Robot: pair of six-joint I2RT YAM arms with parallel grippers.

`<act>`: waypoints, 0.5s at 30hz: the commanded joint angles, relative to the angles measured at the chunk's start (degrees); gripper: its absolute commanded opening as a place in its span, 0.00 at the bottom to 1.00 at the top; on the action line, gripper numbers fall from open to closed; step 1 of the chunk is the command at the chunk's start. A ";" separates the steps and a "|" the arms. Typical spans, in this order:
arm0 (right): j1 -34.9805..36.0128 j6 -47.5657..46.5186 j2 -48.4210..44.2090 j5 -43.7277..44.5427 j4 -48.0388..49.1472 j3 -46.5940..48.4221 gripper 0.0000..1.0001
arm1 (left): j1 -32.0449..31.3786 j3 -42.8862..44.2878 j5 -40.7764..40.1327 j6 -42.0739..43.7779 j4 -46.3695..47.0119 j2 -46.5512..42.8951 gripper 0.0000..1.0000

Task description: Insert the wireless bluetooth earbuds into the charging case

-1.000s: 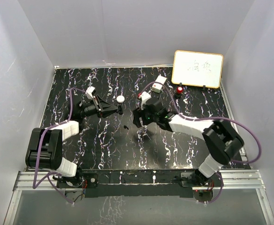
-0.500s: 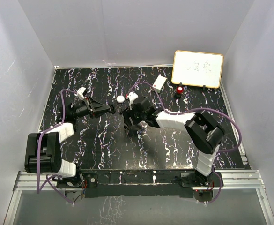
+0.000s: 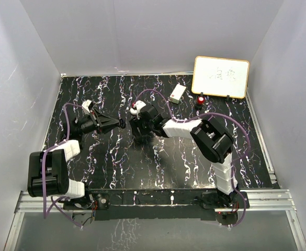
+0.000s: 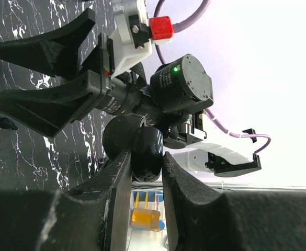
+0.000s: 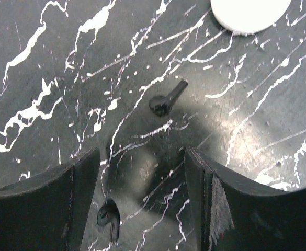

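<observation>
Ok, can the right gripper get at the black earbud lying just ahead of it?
Probably yes: the right gripper hangs open, and the black earbud lies bare just past its fingertips, in line with the gap. The left gripper, shut on a black puck, is not over it.

**Right wrist view.** The white puck (image 5: 249, 11) is cut off by the top edge, so only its lower arc shows. The fingers (image 5: 64, 204) of the right gripper (image 5: 142, 154) run out at the bottom edge. A black earbud (image 5: 109, 216) just beside one finger lies in shadow, its outline indistinct.

**Left wrist view.** The fingers (image 4: 108, 198) of the left gripper (image 4: 146, 157) are blurred and cut off below. They cover the lower part of the dark round puck (image 4: 145, 141); whether it is one piece or two cannot be told. An orange object (image 4: 145, 217) in the gap is blurred beyond naming.

**Top view.** The earbuds are too small to find, and the writing on the whiteboard (image 3: 221, 77) is too faint to read.
</observation>
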 commanded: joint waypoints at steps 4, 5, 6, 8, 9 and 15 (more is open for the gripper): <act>-0.29 1.00 3.27 -1.50 2.55 5.70 0.63 | 3.07 0.18 3.11 -1.15 1.23 -4.71 0.00; -0.22 1.16 3.69 -1.97 2.55 6.02 0.63 | 3.51 0.20 3.36 -1.27 1.10 -4.84 0.00; -0.24 1.42 3.99 -2.42 2.55 6.34 0.63 | 4.08 0.19 3.57 -1.35 1.02 -5.04 0.00; -0.26 1.78 4.45 -3.23 2.74 6.82 0.63 | 4.96 0.19 4.02 -1.49 0.81 -5.38 0.00; -0.20 1.96 4.70 -3.51 2.88 7.02 0.63 | 5.39 0.19 4.21 -1.53 0.72 -5.56 0.00; -0.22 2.53 6.39 -4.73 2.90 8.65 0.63 | 6.99 -0.01 4.68 -1.93 0.44 -6.31 0.00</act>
